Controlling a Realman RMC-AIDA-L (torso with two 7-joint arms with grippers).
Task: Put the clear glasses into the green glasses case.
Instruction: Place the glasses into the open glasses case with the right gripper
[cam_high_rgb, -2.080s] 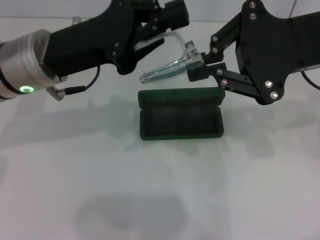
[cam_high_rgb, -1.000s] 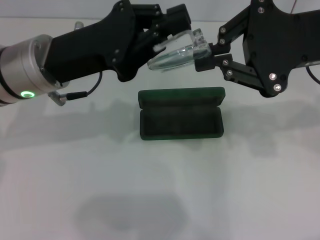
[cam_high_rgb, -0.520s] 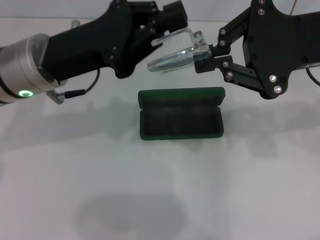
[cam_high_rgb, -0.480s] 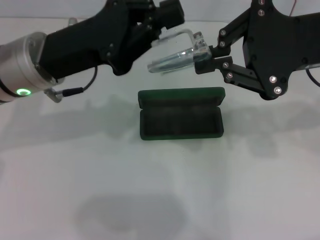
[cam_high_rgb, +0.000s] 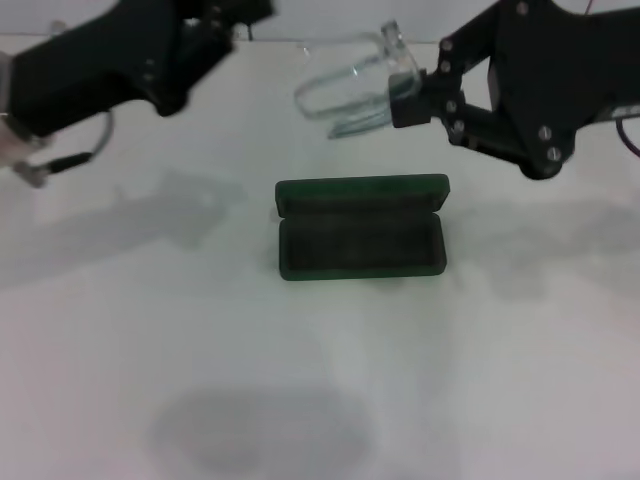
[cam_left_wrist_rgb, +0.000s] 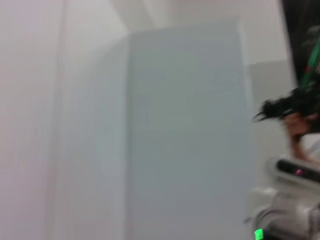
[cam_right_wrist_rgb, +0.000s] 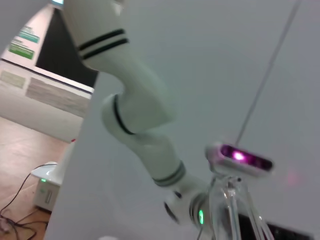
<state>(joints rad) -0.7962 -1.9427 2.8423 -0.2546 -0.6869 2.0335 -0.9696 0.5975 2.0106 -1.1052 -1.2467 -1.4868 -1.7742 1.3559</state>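
The clear glasses (cam_high_rgb: 345, 95) hang in the air beyond the far side of the green glasses case (cam_high_rgb: 360, 228), held at their right end. My right gripper (cam_high_rgb: 402, 88) is shut on that end, and the rest of the frame sticks out to the left. Part of the clear frame (cam_right_wrist_rgb: 234, 210) also shows in the right wrist view. The case lies open on the white table, lid (cam_high_rgb: 362, 190) folded back and dark lining facing up. My left gripper (cam_high_rgb: 215, 25) is far off at the top left, apart from the glasses.
The white table (cam_high_rgb: 320, 380) runs wide in front of and beside the case. A cable (cam_high_rgb: 70, 160) dangles under the left arm. The left wrist view shows only a pale wall and distant equipment.
The left arm has let go of the glasses and pulled back to the left. The glasses now hang from the right gripper alone, slightly higher.
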